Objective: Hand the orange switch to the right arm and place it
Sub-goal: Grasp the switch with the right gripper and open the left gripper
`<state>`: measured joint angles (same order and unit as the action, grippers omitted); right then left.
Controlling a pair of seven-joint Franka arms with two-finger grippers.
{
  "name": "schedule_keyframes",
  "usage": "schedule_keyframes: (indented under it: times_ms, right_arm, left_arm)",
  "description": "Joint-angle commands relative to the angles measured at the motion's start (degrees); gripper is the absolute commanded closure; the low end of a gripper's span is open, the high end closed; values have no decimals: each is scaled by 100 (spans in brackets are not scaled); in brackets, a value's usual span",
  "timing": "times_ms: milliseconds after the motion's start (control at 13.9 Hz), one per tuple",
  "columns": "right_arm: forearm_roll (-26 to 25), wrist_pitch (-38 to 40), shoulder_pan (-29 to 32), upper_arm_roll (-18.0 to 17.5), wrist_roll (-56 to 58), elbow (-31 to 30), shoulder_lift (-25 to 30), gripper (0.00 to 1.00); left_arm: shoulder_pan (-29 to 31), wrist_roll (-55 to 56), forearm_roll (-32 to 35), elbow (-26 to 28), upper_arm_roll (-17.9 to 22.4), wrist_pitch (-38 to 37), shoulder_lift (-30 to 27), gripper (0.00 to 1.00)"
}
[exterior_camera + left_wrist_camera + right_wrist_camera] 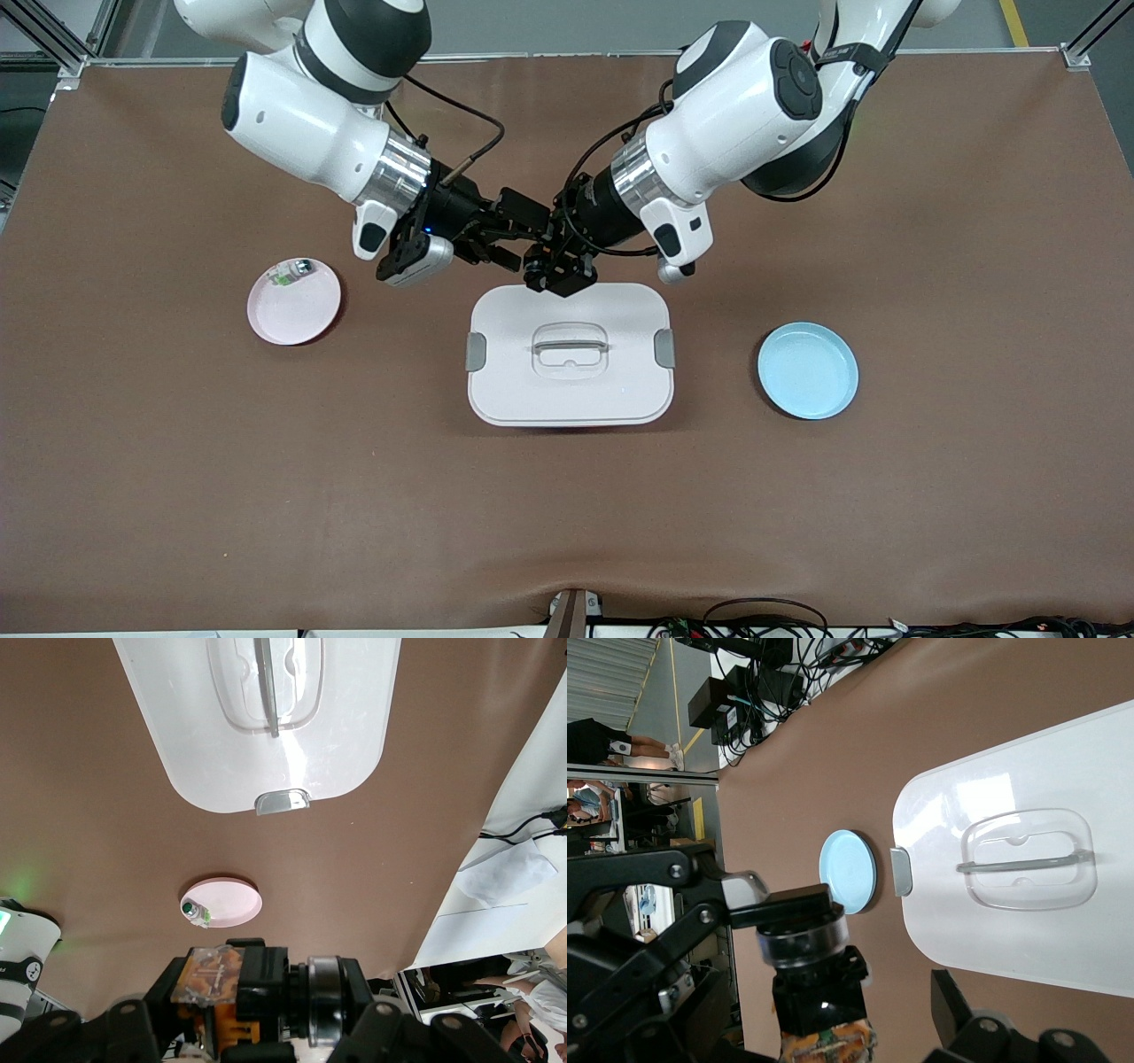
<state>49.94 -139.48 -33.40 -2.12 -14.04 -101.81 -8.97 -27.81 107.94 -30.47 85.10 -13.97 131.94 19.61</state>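
Note:
The orange switch [266, 992] is a small black cylinder with orange parts and a silver ring. It hangs in the air over the edge of the white box that lies farthest from the front camera. My left gripper [542, 263] is shut on it. In the right wrist view the orange switch [808, 985] stands between the spread fingers of my right gripper [802, 1028], which is open and does not touch it. In the front view my right gripper [516, 245] meets the left one tip to tip, and the switch is hidden between them.
A white lidded box [571, 394] with a handle and grey clips lies mid-table. A pink plate [297, 312] toward the right arm's end carries a small white-green-silver part [292, 272]. A blue plate [808, 370] lies toward the left arm's end.

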Motion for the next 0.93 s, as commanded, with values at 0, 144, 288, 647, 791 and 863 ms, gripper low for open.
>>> schedule_keyframes:
  times_ms: [0,144,288,647,791,863]
  right_arm:
    - [130,-167,-176,62,6,47,-70,32]
    - [130,-150,-176,62,7,73,-70,83]
    - [139,-132,-167,62,-81,82,-70,100]
    - [130,-124,-176,62,-222,144,-88,100]
    - [130,-124,-176,62,-231,144,-88,100]
    - [130,-124,-176,62,-231,144,-114,100]
  left_arm:
    - [-67,166,164,-143,17,59,70,76]
    - [-76,166,164,-143,17,59,70,76]
    - [-76,166,164,-143,17,59,70,76]
    - [-67,166,208,-143,17,59,70,74]
    - [-67,148,216,-143,17,59,70,63]
    - [-67,131,216,-143,17,59,70,52]
